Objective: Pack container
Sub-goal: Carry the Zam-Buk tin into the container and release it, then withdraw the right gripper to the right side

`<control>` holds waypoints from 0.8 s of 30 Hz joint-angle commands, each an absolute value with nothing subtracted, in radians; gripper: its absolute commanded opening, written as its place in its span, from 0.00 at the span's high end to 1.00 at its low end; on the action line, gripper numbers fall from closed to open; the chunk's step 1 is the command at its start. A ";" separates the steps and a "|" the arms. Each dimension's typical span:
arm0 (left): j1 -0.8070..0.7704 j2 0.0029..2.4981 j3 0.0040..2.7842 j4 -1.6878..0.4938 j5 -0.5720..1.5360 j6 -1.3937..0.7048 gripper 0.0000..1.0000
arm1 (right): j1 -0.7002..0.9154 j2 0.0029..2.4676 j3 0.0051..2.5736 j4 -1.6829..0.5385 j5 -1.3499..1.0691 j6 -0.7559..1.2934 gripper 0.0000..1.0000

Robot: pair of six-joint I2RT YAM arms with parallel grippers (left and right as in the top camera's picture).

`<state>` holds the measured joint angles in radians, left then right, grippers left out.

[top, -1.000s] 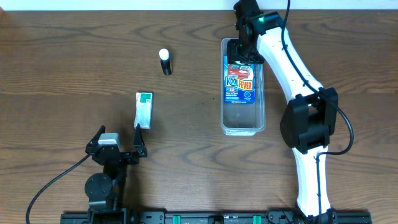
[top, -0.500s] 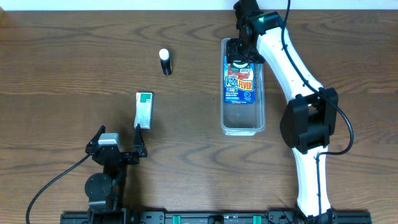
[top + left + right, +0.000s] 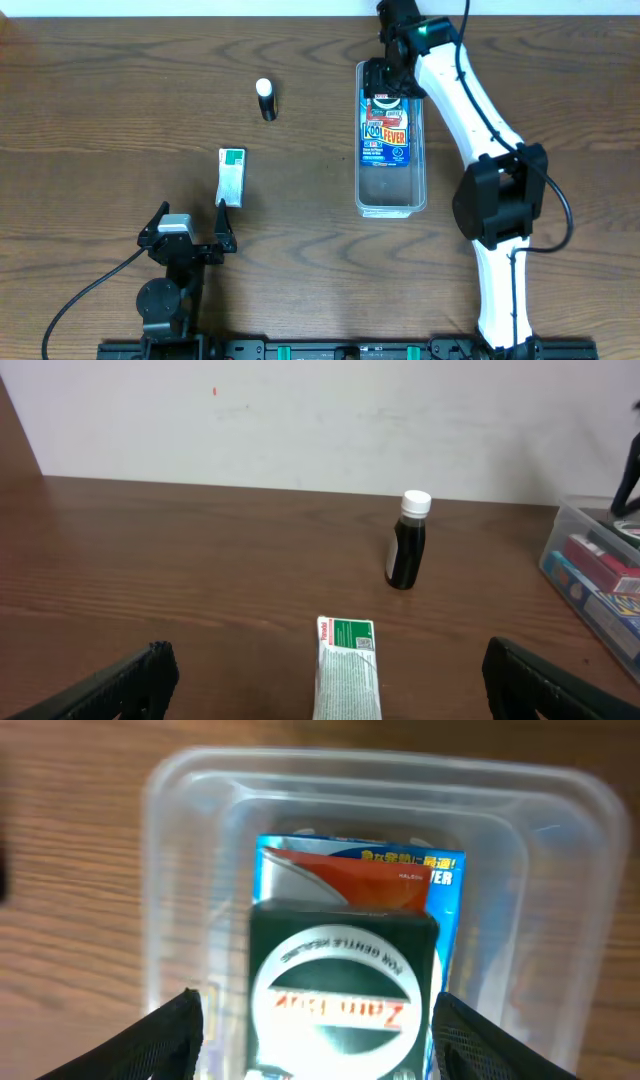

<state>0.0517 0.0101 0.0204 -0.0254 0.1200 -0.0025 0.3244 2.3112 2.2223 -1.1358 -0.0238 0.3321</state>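
Observation:
The clear plastic container lies lengthwise right of centre. A blue Kool Fever packet lies flat inside it. My right gripper hangs over the container's far end, open. In the right wrist view a dark green box with a white oval label lies on the blue packet, between my spread fingers without touching them. My left gripper is open and empty near the front edge, just in front of a white and green Panadol box, which also shows in the left wrist view.
A small dark bottle with a white cap stands upright at the back, left of the container; it also shows in the left wrist view. The container's corner shows at the right edge of that view. A white wall runs along the far table edge.
My right gripper has shifted very slightly over the container's far end. The left arm, the Panadol box and the bottle have not moved.

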 commanded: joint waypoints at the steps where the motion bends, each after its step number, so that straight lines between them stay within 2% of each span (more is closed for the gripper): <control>1: 0.058 0.004 0.004 -0.060 0.131 0.003 0.02 | 0.302 2.176 2.233 -1.134 -0.043 0.324 0.29; 7: 0.058 0.004 0.004 -0.060 0.131 0.003 0.02 | 0.250 2.081 2.233 -1.139 -0.079 0.315 0.29; 12: 0.058 0.004 0.004 -0.059 0.131 0.003 0.02 | 0.177 2.027 2.233 -1.193 0.090 0.305 0.29; 21: 0.058 0.004 0.004 -0.060 0.131 0.003 0.02 | -0.080 2.016 2.222 -1.320 0.142 0.317 0.31; 22: 0.058 0.004 0.004 -0.060 0.131 0.003 0.02 | -0.108 2.016 2.222 -1.328 0.142 0.330 0.29; 23: 0.058 0.004 0.004 -0.060 0.131 0.003 0.02 | -0.140 2.016 2.222 -1.335 0.142 0.347 0.22; 24: 0.058 0.004 0.004 -0.060 0.131 0.003 0.02 | -0.172 2.016 2.222 -1.345 0.142 0.366 0.01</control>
